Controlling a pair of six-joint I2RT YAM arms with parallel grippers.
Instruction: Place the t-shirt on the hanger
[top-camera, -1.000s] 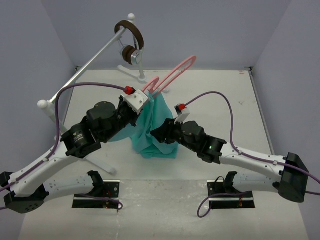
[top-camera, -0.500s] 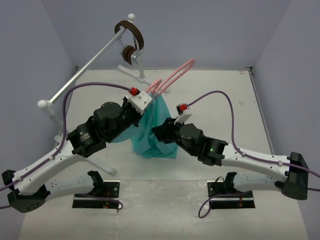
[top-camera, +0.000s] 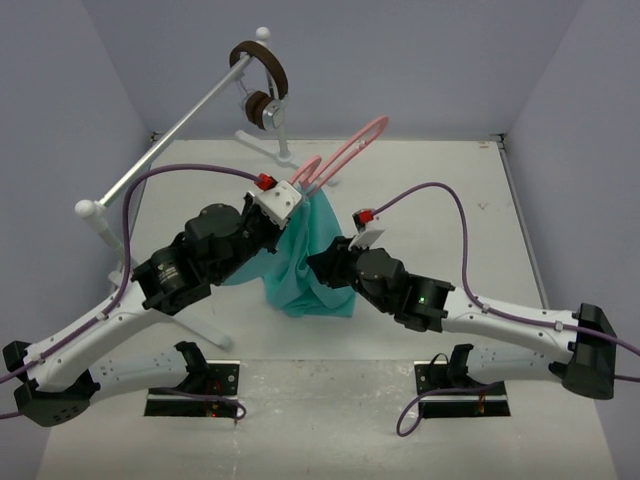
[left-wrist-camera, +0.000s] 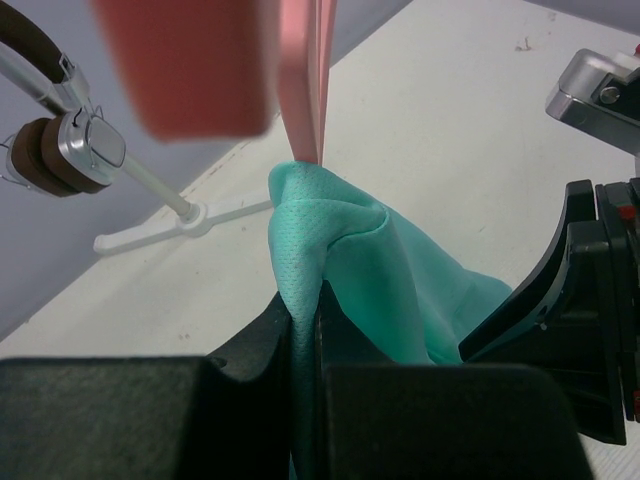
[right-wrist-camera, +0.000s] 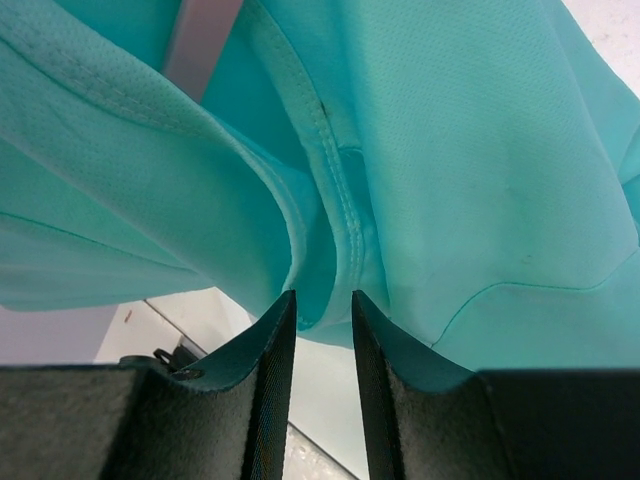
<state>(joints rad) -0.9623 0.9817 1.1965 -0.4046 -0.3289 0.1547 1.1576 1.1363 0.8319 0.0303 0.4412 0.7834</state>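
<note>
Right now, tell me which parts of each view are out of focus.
Left wrist view: the hanger is a smeared pink blur at top, while the t-shirt weave is sharp. Right wrist view: the cloth's seam is crisp, and the right tool fingers are slightly soft. Top external view: evenly lit and sharp throughout, headphones included.

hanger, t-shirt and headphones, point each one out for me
hanger (top-camera: 345, 150), top view, on its pink arm.
t-shirt (top-camera: 300, 270), top view, on the hanging teal cloth.
headphones (top-camera: 262, 108), top view, on the brown ear cup.
</note>
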